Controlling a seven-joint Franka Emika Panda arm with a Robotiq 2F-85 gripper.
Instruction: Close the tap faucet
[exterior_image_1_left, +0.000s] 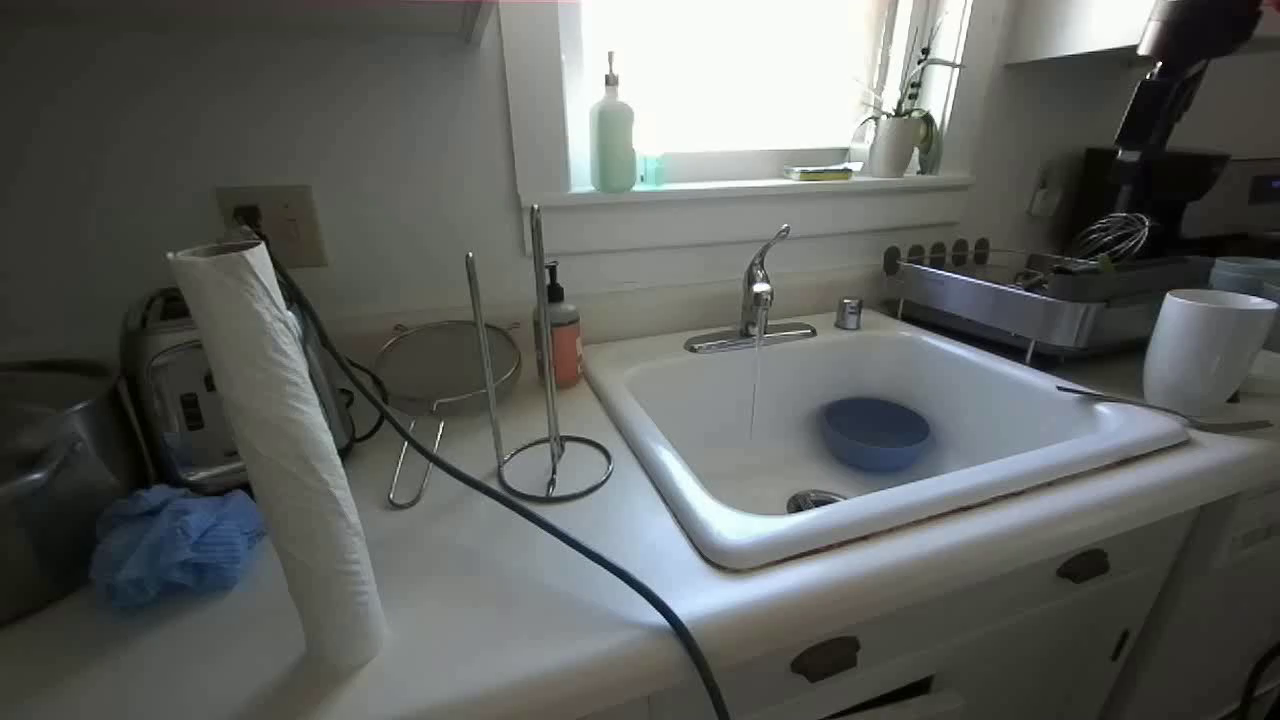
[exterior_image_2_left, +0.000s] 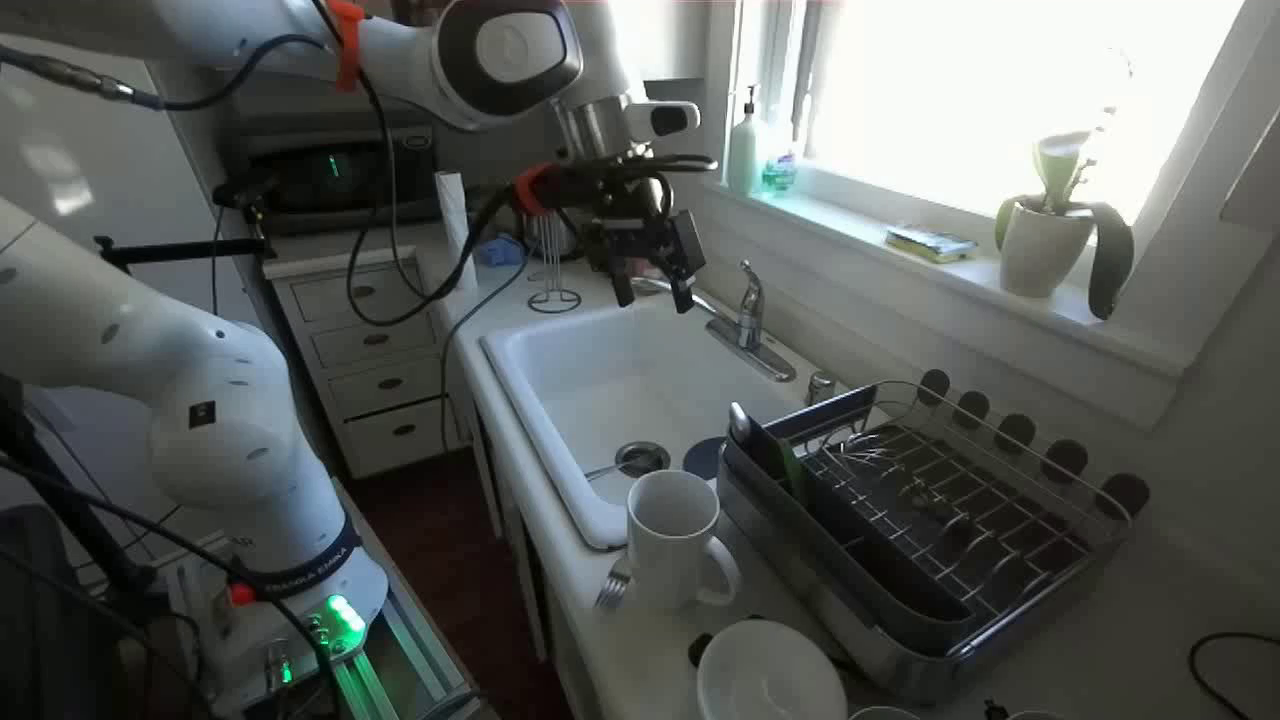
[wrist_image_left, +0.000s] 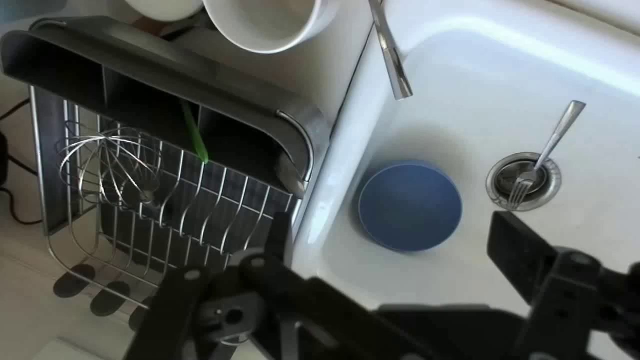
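Note:
The chrome tap faucet (exterior_image_1_left: 757, 290) stands on its flat base plate at the back of the sink. Its lever points up and a thin water stream (exterior_image_1_left: 755, 390) falls from the spout into the white sink (exterior_image_1_left: 960, 525). In an exterior view the faucet (exterior_image_2_left: 749, 310) is just right of my gripper (exterior_image_2_left: 654, 297), and a finger overlaps part of the spout. The gripper hangs above the sink, apart from the lever as far as I can tell. In the wrist view my gripper (wrist_image_left: 392, 232) is wide open and empty; the faucet is out of view there.
A blue bowl (wrist_image_left: 410, 207) and a fork (wrist_image_left: 552, 137) at the drain lie in the sink. The dish rack (exterior_image_2_left: 880, 560) and a white mug (exterior_image_2_left: 672, 530) stand beside it. A wire stand (exterior_image_1_left: 555, 490) is on the opposite side. The windowsill holds a potted plant (exterior_image_2_left: 1045, 245).

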